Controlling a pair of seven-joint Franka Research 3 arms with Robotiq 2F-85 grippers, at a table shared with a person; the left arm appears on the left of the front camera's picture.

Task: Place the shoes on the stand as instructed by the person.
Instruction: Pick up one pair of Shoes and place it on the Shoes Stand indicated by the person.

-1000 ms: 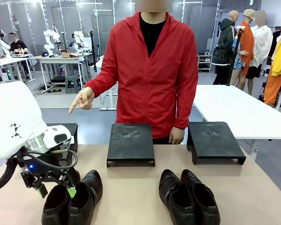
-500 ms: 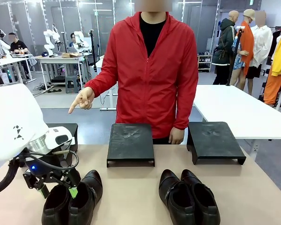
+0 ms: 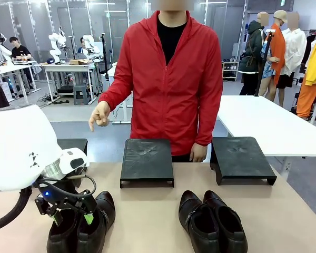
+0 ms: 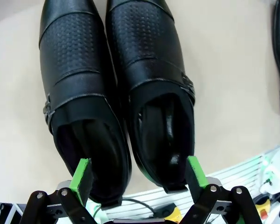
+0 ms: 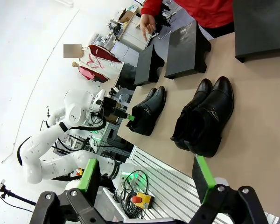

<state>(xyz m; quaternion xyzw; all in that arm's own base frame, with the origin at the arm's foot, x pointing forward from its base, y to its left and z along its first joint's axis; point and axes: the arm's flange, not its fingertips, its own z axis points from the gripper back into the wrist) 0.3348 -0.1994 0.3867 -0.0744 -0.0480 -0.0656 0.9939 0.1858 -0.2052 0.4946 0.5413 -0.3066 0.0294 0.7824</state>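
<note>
Front view first, at its left edge: the flat black low stand (image 3: 73,143) on that side sits partly behind the white left arm. The left gripper (image 3: 72,219) has dropped over the last second. It hung above the heels before, and its green pads now sit down among the heel ends of the left pair of glossy black leather dress shoes (image 3: 102,208) on the tan tabletop (image 3: 147,211). We read its jaws as spread wide and clamped on nothing. In the left wrist view one pad hangs over the opening of one shoe and the other pad is by the outer rim of its mate. We cannot tell whether either pad touches leather.

Moving right, the hand (image 3: 100,116) of the person in the red zip-up jacket has changed too. Its finger pointed out toward the left stand a second ago. Now the hand is drawn in a little, with the fingers curled downward. We judge that the instruction is given and the arm is acting on it, so closing on the pair comes next, then a lift to that left stand.

Further right, the middle black stand (image 3: 146,161), the second pair of black dress shoes (image 3: 213,224) and the right black stand (image 3: 241,158) are as they were, with nothing on either stand. The right gripper (image 5: 145,173) is held apart, empty, well back from the table edge.
</note>
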